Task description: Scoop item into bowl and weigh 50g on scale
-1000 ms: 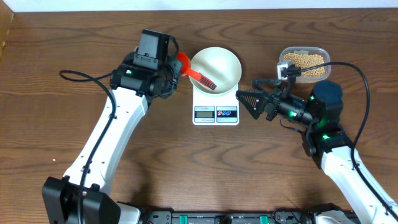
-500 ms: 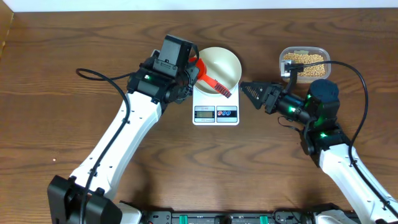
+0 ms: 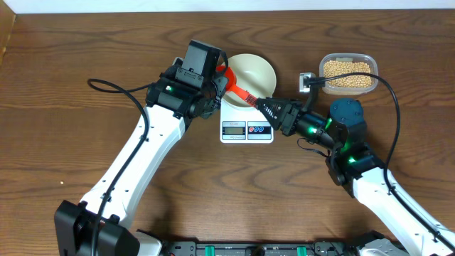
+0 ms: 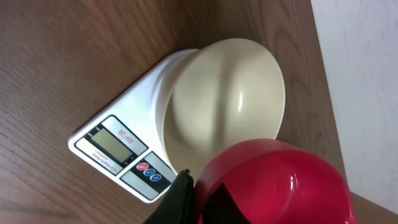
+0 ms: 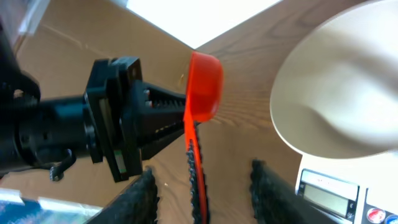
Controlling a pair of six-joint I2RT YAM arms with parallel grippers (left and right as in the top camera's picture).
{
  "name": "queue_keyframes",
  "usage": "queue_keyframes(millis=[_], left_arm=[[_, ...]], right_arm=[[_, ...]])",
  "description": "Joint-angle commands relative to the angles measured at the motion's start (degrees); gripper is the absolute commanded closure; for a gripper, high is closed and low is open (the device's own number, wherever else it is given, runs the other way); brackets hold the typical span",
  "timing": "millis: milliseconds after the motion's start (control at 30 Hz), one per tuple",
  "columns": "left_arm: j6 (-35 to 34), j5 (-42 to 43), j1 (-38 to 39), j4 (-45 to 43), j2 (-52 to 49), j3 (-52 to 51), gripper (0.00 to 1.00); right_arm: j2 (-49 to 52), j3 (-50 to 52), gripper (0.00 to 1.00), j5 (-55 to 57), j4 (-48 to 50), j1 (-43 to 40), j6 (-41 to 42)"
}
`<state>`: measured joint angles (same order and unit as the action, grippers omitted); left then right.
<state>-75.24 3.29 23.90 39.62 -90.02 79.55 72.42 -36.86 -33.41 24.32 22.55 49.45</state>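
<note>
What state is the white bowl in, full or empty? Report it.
Empty: the bowl on the scale shows a bare, smooth inside, nothing in it.

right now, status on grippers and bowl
Left gripper shut on red scoop. Right gripper open astride its handle. Bowl empty on scale, beans in tub. Nothing blocking.

Reading on scale [image 3: 247,135] illegible

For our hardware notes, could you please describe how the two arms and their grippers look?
The left arm and right arm have white links, black joint housings and green lights, with a black cable looping off each. The left gripper and right gripper are black, with tapered, ridged fingers.
</note>
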Motion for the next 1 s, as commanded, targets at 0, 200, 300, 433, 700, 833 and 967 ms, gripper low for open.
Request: queue_keyframes(millis=[0, 200, 300, 433, 700, 833, 967], left_arm=[[-1.0, 2.3, 0.3, 0.2, -0.2, 0.4, 0.93], [-2.5, 5.9, 0.3, 0.2, -0.2, 0.4, 0.93], [-2.5, 7.1, 0.3, 0.2, -0.2, 0.4, 0.93], [-2.7, 8.8, 0.7, 0.2, -0.2, 0.4, 0.93], [-2.7, 8.7, 2.9, 0.3, -0.2, 0.4, 0.93], [-2.7, 7.9, 2.9, 0.3, -0.2, 0.4, 0.93], [-3.1, 7.0, 2.9, 0.2, -0.2, 0.4, 0.93]], right_arm=[[-0.1, -1.2, 0.65, 1.5, 0.3, 0.9, 1.3], [-0.1, -1.2, 0.73, 2.4, 0.3, 1.7, 2.2], [-0.1, -1.2, 0.73, 2.5, 0.6, 1.8, 2.4], [-0.1, -1.2, 0.73, 2.5, 1.0, 1.8, 2.4], [-0.1, -1.2, 0.72, 2.6, 2.7, 1.8, 2.4], [-0.1, -1.2, 0.74, 2.6, 2.7, 1.8, 2.4], [-0.1, -1.2, 0.76, 2.7, 2.7, 1.8, 2.4]])
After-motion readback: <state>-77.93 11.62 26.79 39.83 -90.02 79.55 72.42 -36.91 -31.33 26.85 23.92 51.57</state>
